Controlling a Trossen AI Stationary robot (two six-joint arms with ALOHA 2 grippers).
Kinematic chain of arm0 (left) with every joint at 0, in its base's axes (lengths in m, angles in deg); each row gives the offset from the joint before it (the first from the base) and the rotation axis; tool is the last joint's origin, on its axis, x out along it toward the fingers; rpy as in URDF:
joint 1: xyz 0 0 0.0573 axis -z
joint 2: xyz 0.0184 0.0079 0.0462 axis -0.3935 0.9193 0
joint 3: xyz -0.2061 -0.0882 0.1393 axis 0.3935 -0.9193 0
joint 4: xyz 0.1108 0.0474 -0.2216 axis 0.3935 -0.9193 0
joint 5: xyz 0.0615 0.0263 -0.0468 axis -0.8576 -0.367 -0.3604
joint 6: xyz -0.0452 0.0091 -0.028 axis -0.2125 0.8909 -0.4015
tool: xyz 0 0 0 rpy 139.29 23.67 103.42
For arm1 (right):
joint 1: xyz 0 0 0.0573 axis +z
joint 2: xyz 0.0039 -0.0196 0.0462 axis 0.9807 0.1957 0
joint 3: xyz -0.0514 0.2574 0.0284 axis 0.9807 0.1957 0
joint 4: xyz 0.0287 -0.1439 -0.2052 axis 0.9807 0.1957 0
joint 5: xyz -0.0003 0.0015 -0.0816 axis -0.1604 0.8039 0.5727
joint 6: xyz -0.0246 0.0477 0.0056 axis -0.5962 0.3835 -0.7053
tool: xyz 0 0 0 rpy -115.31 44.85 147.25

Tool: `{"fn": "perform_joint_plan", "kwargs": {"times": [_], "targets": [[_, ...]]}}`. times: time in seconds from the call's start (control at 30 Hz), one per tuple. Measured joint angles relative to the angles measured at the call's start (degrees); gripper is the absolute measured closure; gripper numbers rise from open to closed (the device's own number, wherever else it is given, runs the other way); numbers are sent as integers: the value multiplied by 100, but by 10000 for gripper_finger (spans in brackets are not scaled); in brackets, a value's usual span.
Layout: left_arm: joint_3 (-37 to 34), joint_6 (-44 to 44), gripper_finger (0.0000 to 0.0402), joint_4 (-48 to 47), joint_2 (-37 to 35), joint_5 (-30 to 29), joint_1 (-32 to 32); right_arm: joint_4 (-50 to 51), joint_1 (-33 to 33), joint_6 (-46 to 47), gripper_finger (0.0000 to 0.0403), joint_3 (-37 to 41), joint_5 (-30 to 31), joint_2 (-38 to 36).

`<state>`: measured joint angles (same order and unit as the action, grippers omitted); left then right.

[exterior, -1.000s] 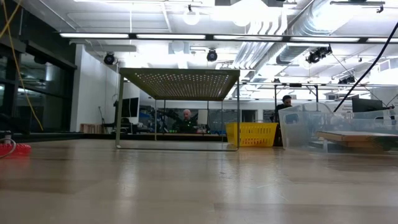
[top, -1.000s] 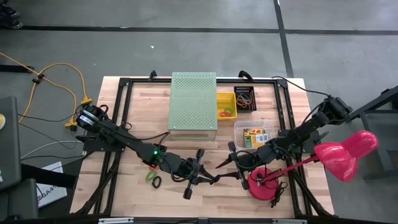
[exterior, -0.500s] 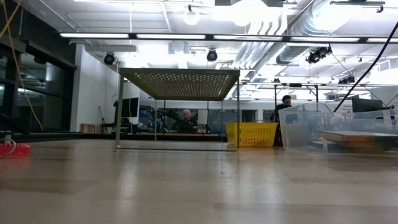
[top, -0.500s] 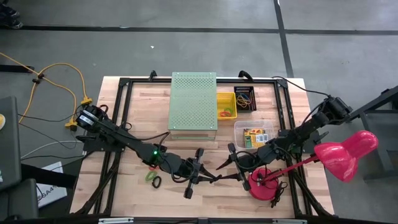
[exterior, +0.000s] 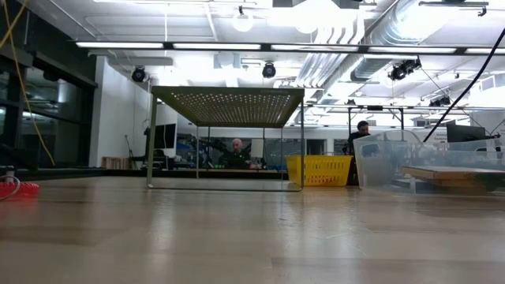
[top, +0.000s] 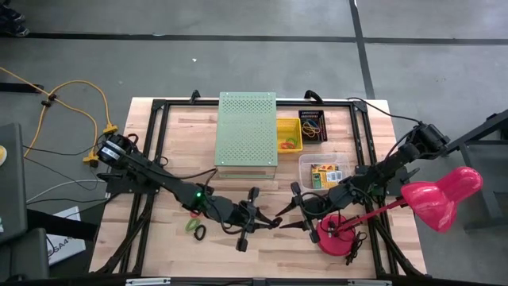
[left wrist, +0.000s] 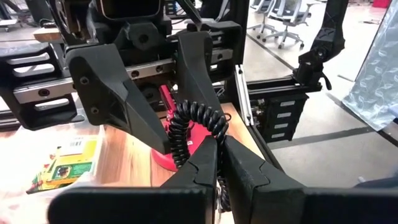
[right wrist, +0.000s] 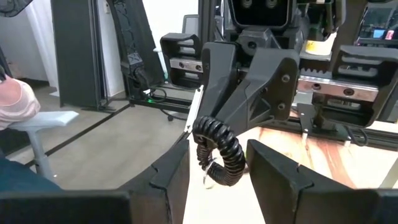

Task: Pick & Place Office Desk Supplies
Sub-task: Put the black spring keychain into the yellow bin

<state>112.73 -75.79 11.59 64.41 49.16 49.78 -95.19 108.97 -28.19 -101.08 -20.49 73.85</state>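
The left gripper (top: pixel 270 223) and the right gripper (top: pixel 290 216) meet nose to nose low in the centre of the overhead picture, above the front of the wooden table (top: pixel 159 238). Between them hangs one of the supplies, a black coiled band (left wrist: pixel 198 127). The left gripper's fingers are pressed together on the loop's lower edge and hold it up clear of the wood. The right gripper's fingers stand partly open on either side of the same loop without touching it, as that arm's wrist camera shows. This looks like a hand-over in mid-air, probably because the storage bins lie nearer the right arm.

Those bins sit in the upper centre-right of the overhead picture, just right of the big green perforated box (top: pixel 247 131). A yellow bin (top: pixel 279 125) and a black bin (top: pixel 302 117) each hold coloured bands. Below them a clear tray (top: pixel 305 163) contains a yellow-and-green crayon box (top: pixel 325 175).

Two loose bands, one green (top: pixel 192 226) and one black (top: pixel 199 233), lie lower left of centre beside the left arm, waiting their turn. The pink lamp (top: pixel 440 195) leans in at the right edge, and its round base (top: pixel 333 234) stands close beside the right gripper, which leaves little room there for a wide swing.

The likely next step is for the right fingers to close before the left ones let go.
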Motion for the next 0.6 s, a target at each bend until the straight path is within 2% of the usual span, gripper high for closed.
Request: {"fn": "perform_joint_plan", "kwargs": {"times": [0.23,0.6], "targets": [[0,-7,392,6,0,1,0,0,0,-8,265,0,22,0],[0,-9,392,13,0,8,-70,-85,-6,-61,317,0,24,0]]}}
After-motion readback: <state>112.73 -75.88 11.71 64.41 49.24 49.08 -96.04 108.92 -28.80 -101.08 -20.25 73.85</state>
